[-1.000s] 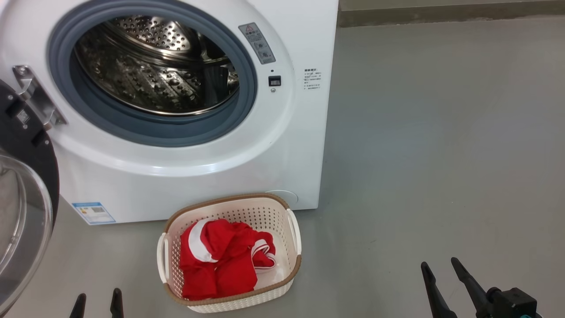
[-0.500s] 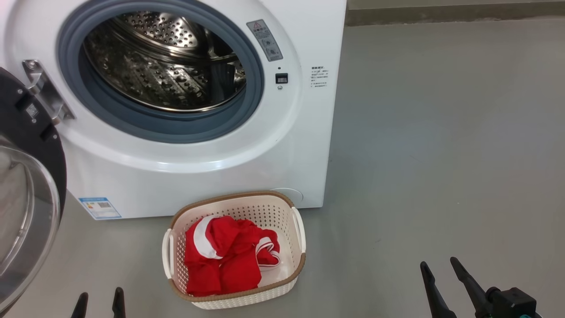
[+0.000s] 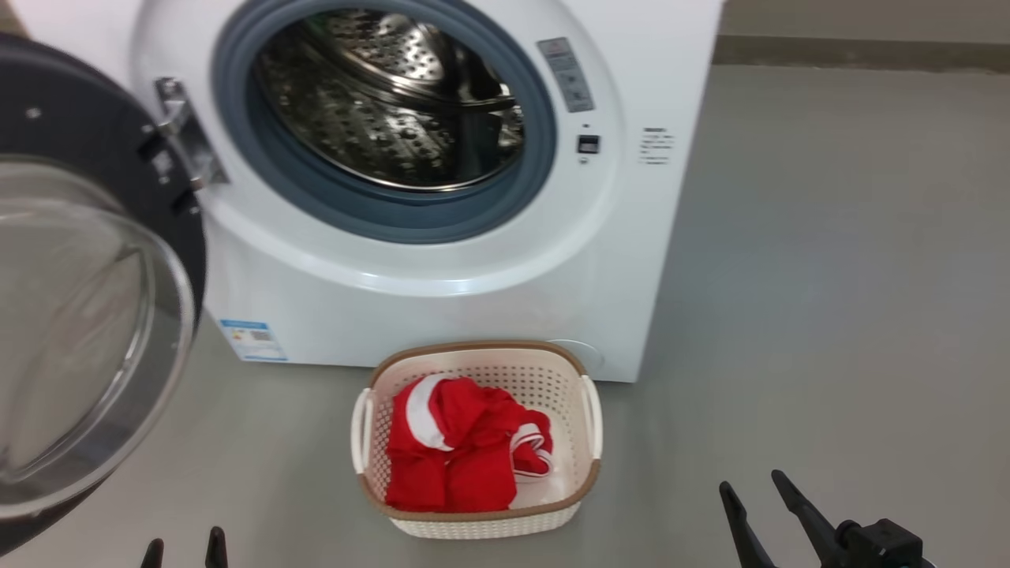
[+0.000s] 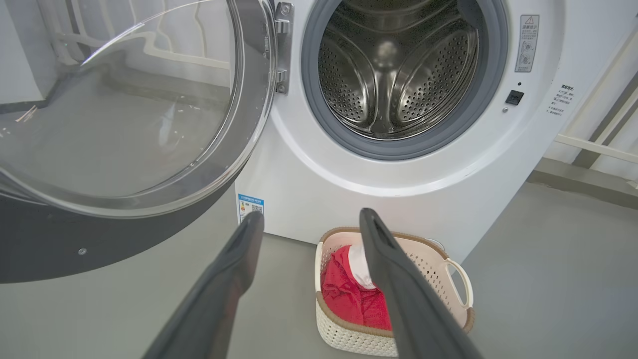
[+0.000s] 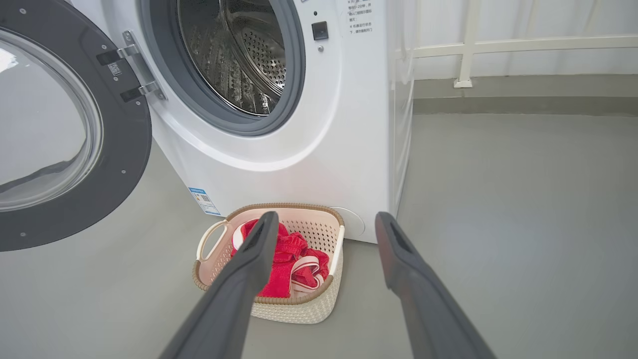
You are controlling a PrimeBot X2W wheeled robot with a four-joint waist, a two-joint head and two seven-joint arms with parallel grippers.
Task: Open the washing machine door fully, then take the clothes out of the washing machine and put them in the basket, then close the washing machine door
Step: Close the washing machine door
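The clothes point(image 3: 461, 454) lie in the basket point(image 3: 477, 345) on the floor point(image 3: 828, 315) just before the washing machine point(image 3: 442, 308), whose door point(image 3: 79, 102) hangs wide open, while the left fingers point(image 4: 224, 279) and right fingers point(image 5: 234, 289) stand spread, holding nothing.

Grey floor point(image 3: 828, 276) — carries the white washer point(image 3: 442, 315) at rear and, just before its lower right front, the basket point(image 3: 489, 527), upright.
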